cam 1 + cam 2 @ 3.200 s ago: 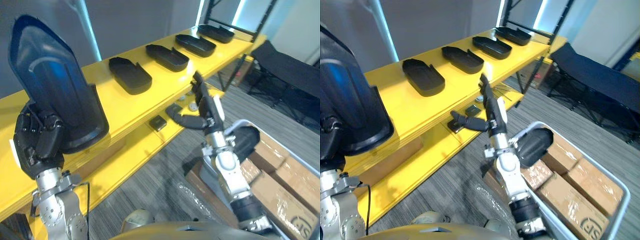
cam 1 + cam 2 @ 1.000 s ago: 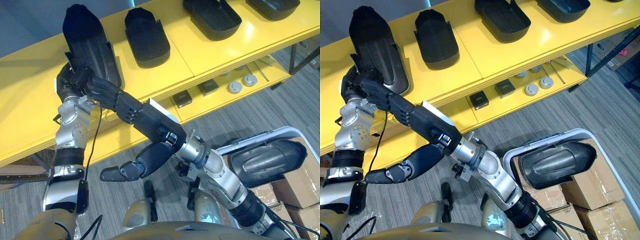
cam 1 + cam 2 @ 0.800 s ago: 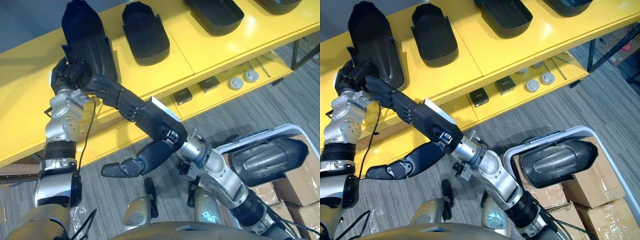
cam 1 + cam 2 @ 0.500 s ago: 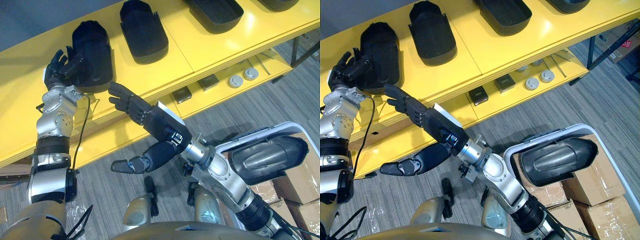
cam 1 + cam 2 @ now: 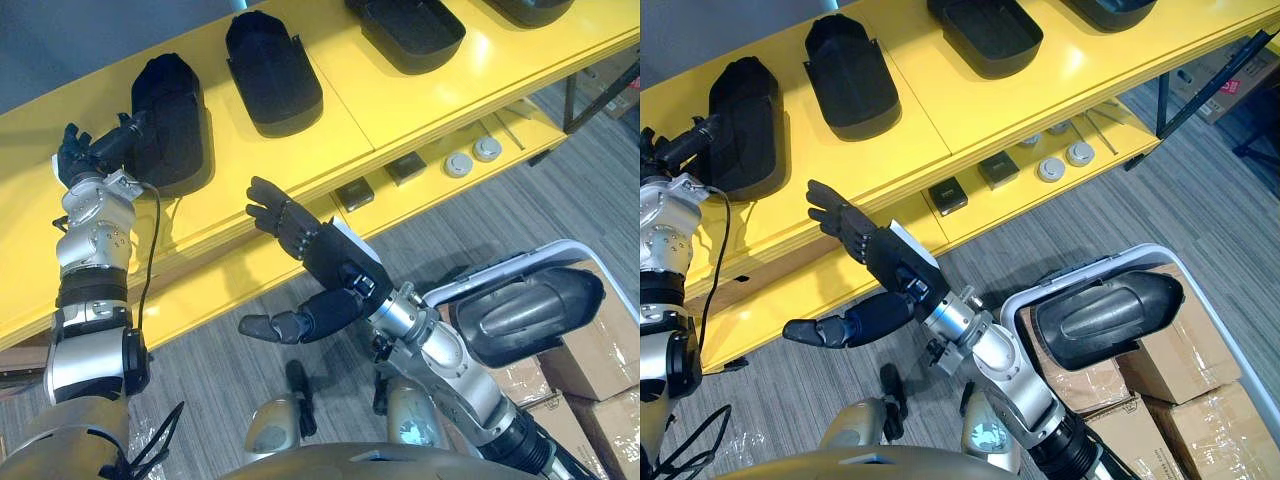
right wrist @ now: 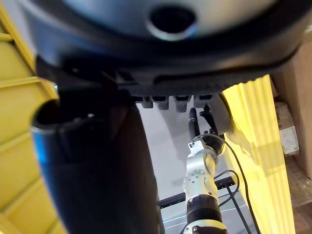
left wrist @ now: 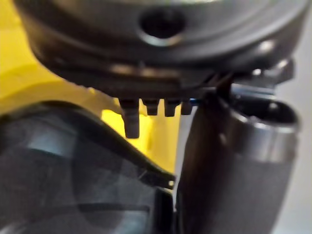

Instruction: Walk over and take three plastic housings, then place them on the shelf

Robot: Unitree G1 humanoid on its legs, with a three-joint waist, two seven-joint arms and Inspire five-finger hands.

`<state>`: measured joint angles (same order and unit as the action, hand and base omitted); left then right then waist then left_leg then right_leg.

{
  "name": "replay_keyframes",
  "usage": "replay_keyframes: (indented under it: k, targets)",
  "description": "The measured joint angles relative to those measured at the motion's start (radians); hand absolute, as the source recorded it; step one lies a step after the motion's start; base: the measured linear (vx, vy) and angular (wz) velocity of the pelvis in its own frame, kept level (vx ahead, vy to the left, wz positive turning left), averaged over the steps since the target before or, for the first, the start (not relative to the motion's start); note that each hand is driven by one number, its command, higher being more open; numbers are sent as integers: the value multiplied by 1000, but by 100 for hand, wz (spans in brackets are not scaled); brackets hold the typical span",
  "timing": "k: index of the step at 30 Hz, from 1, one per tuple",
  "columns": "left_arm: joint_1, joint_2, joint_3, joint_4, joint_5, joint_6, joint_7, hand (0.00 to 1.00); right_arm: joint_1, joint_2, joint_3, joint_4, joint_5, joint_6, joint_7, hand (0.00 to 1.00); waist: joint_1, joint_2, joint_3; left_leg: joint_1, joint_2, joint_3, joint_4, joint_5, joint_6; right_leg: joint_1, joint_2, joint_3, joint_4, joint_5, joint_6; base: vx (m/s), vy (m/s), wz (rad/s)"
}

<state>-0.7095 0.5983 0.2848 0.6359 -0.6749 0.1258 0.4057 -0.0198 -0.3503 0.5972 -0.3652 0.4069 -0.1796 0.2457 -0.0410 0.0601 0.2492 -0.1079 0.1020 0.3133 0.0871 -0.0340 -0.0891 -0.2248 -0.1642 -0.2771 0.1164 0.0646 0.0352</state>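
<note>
**Change.** A second ago the end housing (image 5: 172, 118) was held in the left hand (image 5: 88, 150), with the right hand (image 5: 335, 262) close by it. It now lies flat on the shelf (image 5: 300, 140). The left hand has drawn back to the housing's left side. The right hand has drawn back from the housing and hangs in the air before the shelf front.

**Edges and room.**
- The end housing is leftmost in the row.
- The second housing (image 5: 270, 68) lies just to its right, with a strip of bare yellow between them.
- The third housing (image 5: 405, 30) lies further right.
- Bare shelf runs left of the end housing, and also between it and the front edge.
- The lower shelf (image 5: 430, 175) carries small black blocks (image 5: 355, 193) and round discs (image 5: 458, 163).
- A cart (image 5: 480, 283) stands at the lower right, well apart from the shelf. It holds a further housing (image 5: 525, 315) above boxes (image 5: 590, 385).

**Hands and housing.**
- Left hand: the fingers are stretched out straight and hold nothing. The thumb reaches the end housing's left rim, but contact cannot be told. The left wrist view shows the housing's dark rim close by.
- Right hand: the fingers are spread with the thumb apart. It is empty and well apart from the end housing.
</note>
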Motion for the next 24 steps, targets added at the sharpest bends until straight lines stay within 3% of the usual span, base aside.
replay_keyframes:
  k: [3,8,13,15,18,24]
  targets:
    - [31,0,1,-46,-23,-86,14,100,49,4,-7,5,-13,-14,-14,100,-6,-2,-1,30,0,-3,-12,0,0,39,7,-1,-27,6,5,0,0,0]
    - [220,-29,52,-345,8,-196,31,100,95,15,-106,34,-66,-26,-61,100,-11,-14,-29,78,-4,-5,-41,1,0,99,16,-11,-86,21,13,27,2,1]
    - [549,-209,93,-775,193,-269,49,100,176,75,-326,59,-68,-25,-153,100,21,-22,-104,157,-5,-20,-75,-3,4,209,30,-40,-159,25,19,101,8,11]
    - [706,-334,92,-955,261,-307,32,100,181,100,-454,66,-68,-30,-185,100,41,-22,-136,176,-5,-32,-74,-9,6,240,31,-51,-174,26,21,63,16,16]
    - [832,-421,92,-1053,292,-352,-22,100,180,122,-577,97,-67,-47,-208,100,61,-25,-162,191,-7,-52,-74,-12,6,279,31,-80,-191,26,21,-7,8,22]
    - [957,-491,114,-1078,290,-417,-162,100,177,122,-636,125,-69,-49,-204,100,83,-28,-199,198,-6,-65,-71,-21,3,298,31,-97,-193,25,22,-80,-3,7]
